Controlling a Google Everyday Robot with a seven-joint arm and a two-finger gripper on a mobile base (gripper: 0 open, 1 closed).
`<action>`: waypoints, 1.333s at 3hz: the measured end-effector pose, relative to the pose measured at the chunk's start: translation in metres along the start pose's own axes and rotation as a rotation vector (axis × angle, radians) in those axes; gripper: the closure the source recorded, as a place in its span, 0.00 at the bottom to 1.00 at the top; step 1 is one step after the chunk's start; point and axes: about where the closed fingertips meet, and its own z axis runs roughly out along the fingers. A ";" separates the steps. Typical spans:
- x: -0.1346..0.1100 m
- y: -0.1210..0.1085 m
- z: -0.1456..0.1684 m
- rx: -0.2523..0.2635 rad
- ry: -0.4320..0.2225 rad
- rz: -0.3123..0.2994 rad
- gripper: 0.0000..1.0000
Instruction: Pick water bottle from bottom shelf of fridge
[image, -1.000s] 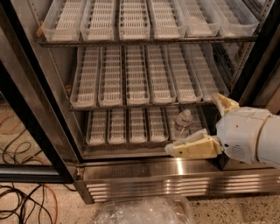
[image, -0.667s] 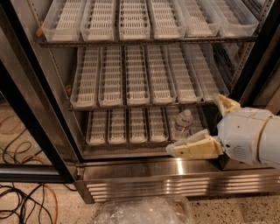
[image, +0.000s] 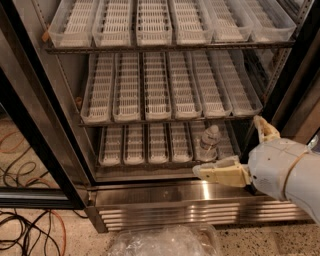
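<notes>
Here the fridge (image: 165, 196) stands with its door swung aside, so the racks are open to reach from the front. The bottle (image: 209, 144) stands upright on the bottom shelf (image: 140, 145), in a lane toward the right and close to the front edge. Standing so far forward, it likely needs little reach past the sill. The hand (image: 227, 146) hangs just outside the shelf front on the right, released, its two fingers spread wide. One finger (image: 220, 173) lies low and points left along the sill just below the bottle, and the other (image: 265, 129) points up beside the right door post. That spread seems meant to take the bottle between them, yet neither touches it. I judge that the hand must go inward and a little left, so the bottle sits between the fingers before they clench. The rack above hangs low and leaves little headroom.
</notes>
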 end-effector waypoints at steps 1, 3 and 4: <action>0.017 -0.010 0.006 0.100 -0.015 0.013 0.00; 0.104 -0.042 0.014 0.315 -0.070 0.051 0.00; 0.091 -0.032 0.028 0.285 -0.132 0.084 0.00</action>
